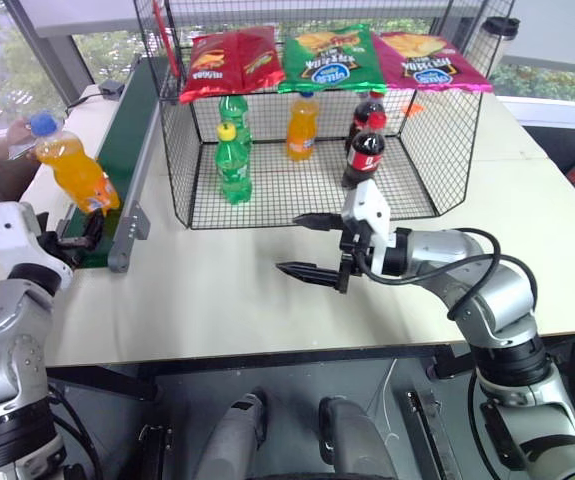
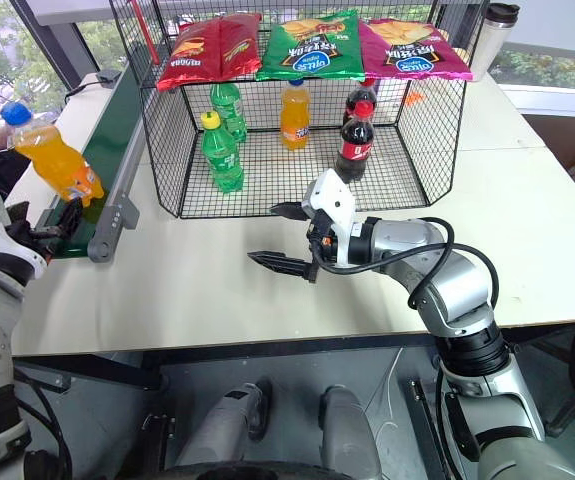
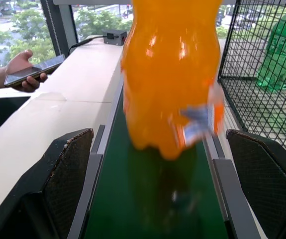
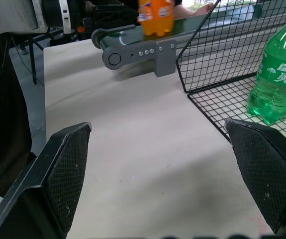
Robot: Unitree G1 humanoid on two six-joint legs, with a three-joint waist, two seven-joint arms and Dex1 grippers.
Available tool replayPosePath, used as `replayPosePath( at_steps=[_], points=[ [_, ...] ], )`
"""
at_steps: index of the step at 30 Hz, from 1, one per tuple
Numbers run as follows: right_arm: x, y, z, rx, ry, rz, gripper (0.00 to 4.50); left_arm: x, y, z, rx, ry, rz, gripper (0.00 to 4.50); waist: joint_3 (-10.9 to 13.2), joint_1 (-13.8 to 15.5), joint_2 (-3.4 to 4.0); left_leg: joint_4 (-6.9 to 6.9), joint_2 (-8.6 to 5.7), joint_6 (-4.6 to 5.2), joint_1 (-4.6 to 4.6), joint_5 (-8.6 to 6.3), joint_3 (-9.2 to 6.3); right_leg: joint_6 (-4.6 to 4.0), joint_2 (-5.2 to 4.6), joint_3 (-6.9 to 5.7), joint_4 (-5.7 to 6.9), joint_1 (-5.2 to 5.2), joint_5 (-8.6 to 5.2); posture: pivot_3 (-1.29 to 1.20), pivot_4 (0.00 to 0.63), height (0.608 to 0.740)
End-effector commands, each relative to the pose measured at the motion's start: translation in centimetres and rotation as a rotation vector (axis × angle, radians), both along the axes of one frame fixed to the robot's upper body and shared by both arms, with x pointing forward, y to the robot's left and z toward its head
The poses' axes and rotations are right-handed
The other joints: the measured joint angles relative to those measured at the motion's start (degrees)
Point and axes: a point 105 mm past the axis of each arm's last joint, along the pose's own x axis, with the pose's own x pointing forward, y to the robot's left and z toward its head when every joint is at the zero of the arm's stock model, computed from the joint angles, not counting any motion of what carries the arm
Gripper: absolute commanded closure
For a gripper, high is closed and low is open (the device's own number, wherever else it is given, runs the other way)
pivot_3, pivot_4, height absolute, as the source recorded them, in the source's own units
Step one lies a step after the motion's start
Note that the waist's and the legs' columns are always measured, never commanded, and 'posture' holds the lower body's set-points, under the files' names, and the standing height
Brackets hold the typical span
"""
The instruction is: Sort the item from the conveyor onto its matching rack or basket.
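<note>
Two spread jaws of the left gripper (image 1: 79, 232) are still short of the upright orange soda bottle (image 1: 72, 170) on the conveyor (image 1: 127, 150); closing off-centre could topple it.

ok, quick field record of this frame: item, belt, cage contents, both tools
item: orange soda bottle, blue cap, upright, standing at the near end of the conveyor
left tool: open, fingers still short of the bottle, not closed on it
right tool: open, over the table in front of the cage, holding nothing
cage: two green bottles, one orange bottle, two cola bottles on the floor
top shelf: three chip bags
other: a person's hand holding a phone beside the belt
</note>
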Motion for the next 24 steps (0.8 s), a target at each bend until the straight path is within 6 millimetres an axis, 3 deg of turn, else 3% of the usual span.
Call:
replayPosePath(
  at_steps=[1,6,11,17,20,24],
  points=[
    [-0.7,0.2,1.1,0.015,-0.049,0.027,0.04,-0.1,0.0,1.5,0.044,-0.049,-0.001,0.0,0.0,0.0,0.0,0.0,0.0,0.0,0.0,0.0,0.0,0.0,0.0,0.0,0.0,0.0,0.0,0.0,0.15,0.739],
    [-0.5,0.0,0.8,0.012,-0.044,0.02,0.04,0.0,-0.1,1.1,0.069,-0.028,-0.006,0.0,0.0,-0.01,0.0,0.0,0.0,0.0,0.0,0.0,0.0,0.0,0.0,0.0,0.0,0.0,0.0,0.0,0.15,0.739],
    [-0.4,-0.2,0.5,0.007,-0.043,0.014,0.0,-0.4,-1.2,1.1,0.021,-0.066,-0.106,1.55,0.0,0.08,0.0,0.0,0.0,0.0,0.0,0.0,0.0,-0.01,0.0,0.0,-0.02,0.0,0.0,0.0,0.15,0.739],
    [-0.6,-0.3,0.4,0.003,-0.041,0.013,0.0,-0.2,-2.7,3.9,-0.068,-0.133,-0.217,1.55,0.01,0.28,-0.02,0.01,0.0,0.0,-0.04,0.0,-0.06,0.18,-0.01,0.0,-0.05,0.04,-0.11,0.0,0.15,0.739],
    [-0.5,-0.3,0.4,0.005,-0.041,0.013,0.0,0.1,-4.3,5.6,-0.076,-0.149,-0.321,1.55,0.02,0.02,-0.05,0.01,0.0,0.0,-0.07,0.0,-0.08,0.19,-0.01,-0.03,-0.06,0.02,-0.11,0.0,0.15,0.739],
    [-0.4,-0.3,0.7,0.01,-0.042,0.012,0.0,0.3,-7.8,5.8,-0.034,-0.089,-0.536,1.55,0.03,-0.1,-0.05,-0.03,0.0,0.03,-0.07,-0.01,-0.02,-0.01,0.0,-0.06,-0.07,-0.03,0.01,0.0,0.15,0.739]
  ],
)
